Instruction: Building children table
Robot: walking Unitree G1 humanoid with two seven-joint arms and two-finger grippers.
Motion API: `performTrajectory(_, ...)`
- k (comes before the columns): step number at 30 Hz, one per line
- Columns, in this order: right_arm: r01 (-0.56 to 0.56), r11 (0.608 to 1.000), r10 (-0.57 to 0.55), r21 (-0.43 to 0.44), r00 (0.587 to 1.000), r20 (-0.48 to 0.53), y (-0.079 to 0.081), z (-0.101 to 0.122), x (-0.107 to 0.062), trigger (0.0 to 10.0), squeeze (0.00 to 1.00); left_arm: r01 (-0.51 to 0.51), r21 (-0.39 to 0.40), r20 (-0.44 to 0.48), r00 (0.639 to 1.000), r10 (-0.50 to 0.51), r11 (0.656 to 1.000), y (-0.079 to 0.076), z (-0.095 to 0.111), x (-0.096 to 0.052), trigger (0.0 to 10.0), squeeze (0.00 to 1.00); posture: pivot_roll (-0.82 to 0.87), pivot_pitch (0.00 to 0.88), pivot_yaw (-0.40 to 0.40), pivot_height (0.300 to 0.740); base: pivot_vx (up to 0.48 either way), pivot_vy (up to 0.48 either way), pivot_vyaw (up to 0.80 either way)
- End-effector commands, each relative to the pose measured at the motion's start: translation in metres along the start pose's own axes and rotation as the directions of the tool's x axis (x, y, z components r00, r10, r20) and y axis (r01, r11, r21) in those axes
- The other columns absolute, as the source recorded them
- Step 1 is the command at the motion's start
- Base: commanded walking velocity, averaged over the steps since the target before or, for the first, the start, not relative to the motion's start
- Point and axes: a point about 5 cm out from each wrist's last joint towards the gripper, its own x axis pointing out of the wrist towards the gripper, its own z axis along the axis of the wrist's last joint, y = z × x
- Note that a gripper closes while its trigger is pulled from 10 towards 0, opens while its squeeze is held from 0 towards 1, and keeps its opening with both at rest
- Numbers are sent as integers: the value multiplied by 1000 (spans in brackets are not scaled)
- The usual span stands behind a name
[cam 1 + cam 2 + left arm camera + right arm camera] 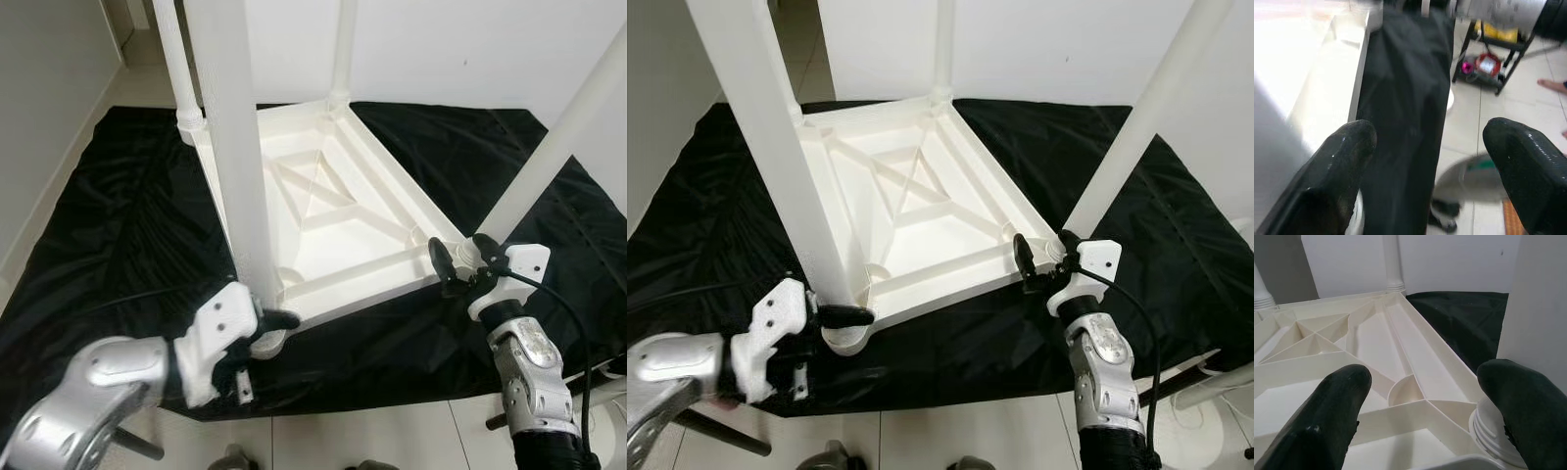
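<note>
A white plastic children's table [323, 211] lies upside down on a black sheet [127, 225], with its legs pointing up. My left gripper [266, 343] is open at the foot of the near-left leg [240, 147], one finger [847, 314] touching the corner socket. My right gripper [462, 259] is open at the near-right corner, its fingers on either side of the base of the near-right leg [558, 147]. The right wrist view has that leg's ribbed collar [1493, 431] beside one finger [1528, 406]. Two far legs [176, 59] [343, 49] stand at the back corners.
White walls close off the back and left. Tiled floor [372, 431] runs along the sheet's near edge. The left wrist view takes in a black wheeled cart [1493, 58] and a person's bare foot [1552, 85]. A white round object [612, 431] sits at my right.
</note>
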Motion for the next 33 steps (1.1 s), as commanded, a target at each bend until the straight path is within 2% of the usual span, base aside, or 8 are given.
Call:
performTrajectory(1, 80, 997, -80, -7, 997, 6, -15, 1, -3, 10000, 0, -34, -8, -20, 999, 34, 999, 5, -2, -6, 10000, 0, -46, 55, 3, 740, 0, 0, 0)
performTrajectory(4, 75, 997, -75, -5, 997, 7, -14, 1, -2, 10000, 0, -61, -13, -49, 997, 60, 998, 7, -6, -14, 10000, 0, -38, 58, 2, 740, 0, 0, 0)
performTrajectory(9, 36, 999, -36, 6, 999, 14, -5, 0, 8, 10000, 0, -181, 4, -165, 970, 179, 984, 25, -19, -48, 10000, 0, -29, 54, 3, 740, 0, 0, 0)
performTrajectory(15, 8, 1000, -8, 14, 1000, 12, 1, -1, 10, 10000, 0, -260, -6, -147, 955, 256, 966, 38, -20, -53, 10000, 0, -35, 50, 4, 740, 0, 0, 0)
performTrajectory(17, -7, 1000, 7, 14, 1000, 8, 3, -2, 10, 10000, 0, -347, -8, -162, 926, 341, 938, 51, -23, -56, 10000, 0, -35, 48, 2, 740, 0, 0, 0)
performTrajectory(22, -14, 1000, 14, 13, 1000, 7, 5, -3, 10, 10000, 0, -477, 55, -79, 874, 480, 877, 62, -13, -51, 10000, 0, -42, 48, -1, 740, 0, 0, 0)
performTrajectory(24, -21, 1000, 21, 19, 1000, 8, 8, -4, 10, 10000, 0, -517, 27, -27, 855, 518, 855, 64, -9, -41, 10000, 0, -46, 45, -8, 740, 0, 0, 0)
performTrajectory(33, -60, 998, 61, 15, 998, -8, 21, -8, 11, 10000, 0, -526, -23, 94, 846, 525, 850, 61, 0, -17, 10000, 0, -57, 50, -15, 740, 0, 0, 0)
